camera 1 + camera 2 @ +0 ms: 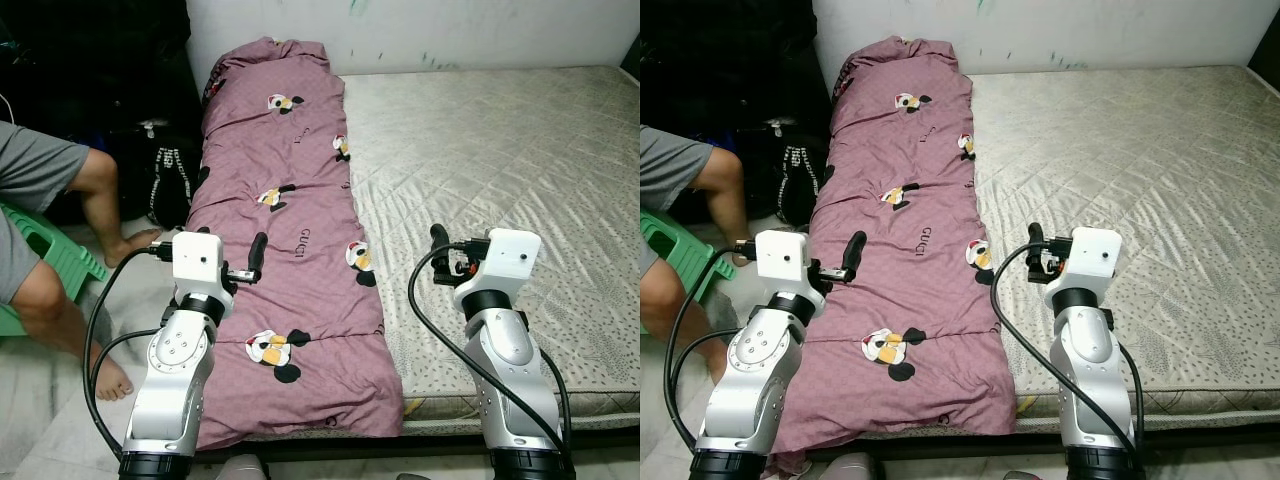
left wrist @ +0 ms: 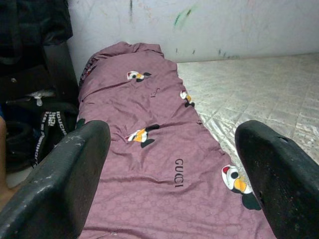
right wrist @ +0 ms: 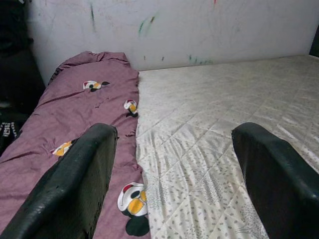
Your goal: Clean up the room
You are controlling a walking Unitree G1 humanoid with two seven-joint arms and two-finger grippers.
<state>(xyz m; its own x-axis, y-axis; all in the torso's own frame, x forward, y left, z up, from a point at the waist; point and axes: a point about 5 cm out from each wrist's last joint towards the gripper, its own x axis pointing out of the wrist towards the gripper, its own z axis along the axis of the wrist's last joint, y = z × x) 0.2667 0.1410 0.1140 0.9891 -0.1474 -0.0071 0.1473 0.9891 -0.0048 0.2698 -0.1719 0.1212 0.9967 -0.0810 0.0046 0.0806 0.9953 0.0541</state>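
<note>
A long mauve quilt (image 1: 290, 200) with cartoon prints lies folded along the left side of a bare grey-white mattress (image 1: 500, 150). Its near end hangs over the bed's front edge. My left gripper (image 1: 256, 258) hovers over the quilt's left part, near the front. In the left wrist view its fingers (image 2: 65, 184) stand wide apart with nothing between them, so it is open. My right gripper (image 1: 438, 244) hangs over the mattress just right of the quilt's edge. It is open too, and its fingers (image 3: 79, 184) hold nothing.
A person (image 1: 40, 200) sits on a green stool (image 1: 55, 262) left of the bed, bare feet on the floor. A black bag (image 1: 165, 180) leans between the person and the bed. A marked white wall (image 1: 450, 30) runs behind the mattress.
</note>
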